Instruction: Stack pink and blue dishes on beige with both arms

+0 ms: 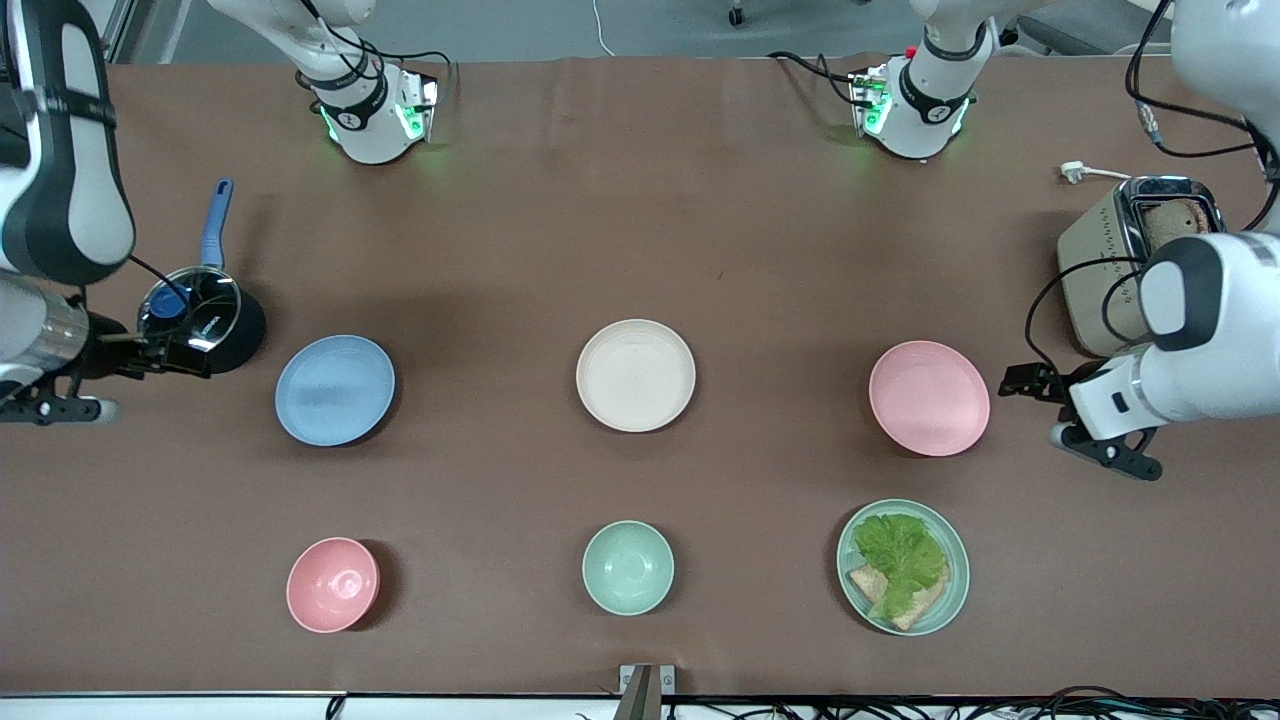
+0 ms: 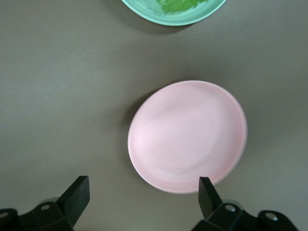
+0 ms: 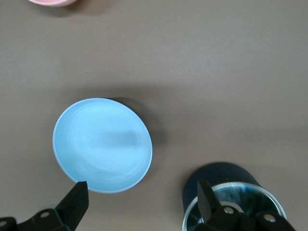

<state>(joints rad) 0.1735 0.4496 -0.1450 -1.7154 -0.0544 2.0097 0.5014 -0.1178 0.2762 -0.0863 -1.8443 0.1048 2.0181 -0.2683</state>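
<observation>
Pink plate (image 1: 929, 397): we see it flat on the tabletop (image 1: 640, 230), toward the left arm's end, just beside the left claw and not touched by it.
Blue plate (image 1: 335, 389): it lies flat toward the right arm's end, near the right claw, apart from it.
Beige plate (image 1: 636, 375): it sits between the pink and blue plates, well apart from both claws, with nothing on it.
Left claw (image 1: 1030, 384): we see it up off the tabletop beside the pink plate, its two fingers spread wide and holding nothing; in the left wrist view the plate (image 2: 187, 136) lies just ahead of the spread fingers (image 2: 77, 192).
Right claw (image 1: 160, 355): it hangs over the glass-lidded dark pot (image 1: 203, 325), fingers wide apart and empty; in the right wrist view the blue plate (image 3: 102, 145) lies ahead of one finger and the pot (image 3: 231, 202) under the other.
Pot handle (image 1: 216, 222): blue, pointing toward the robots' bases.
Small pink bowl (image 1: 332, 584): nearer the front camera than the blue plate.
Pale green bowl (image 1: 628, 567): nearer the front camera than the beige plate.
Pale green plate (image 1: 950, 590): we see lettuce (image 1: 900, 555) and bread on it, nearer the front camera than the pink plate.
Toaster (image 1: 1100, 270): close by the left arm, a slice standing in its slot.
</observation>
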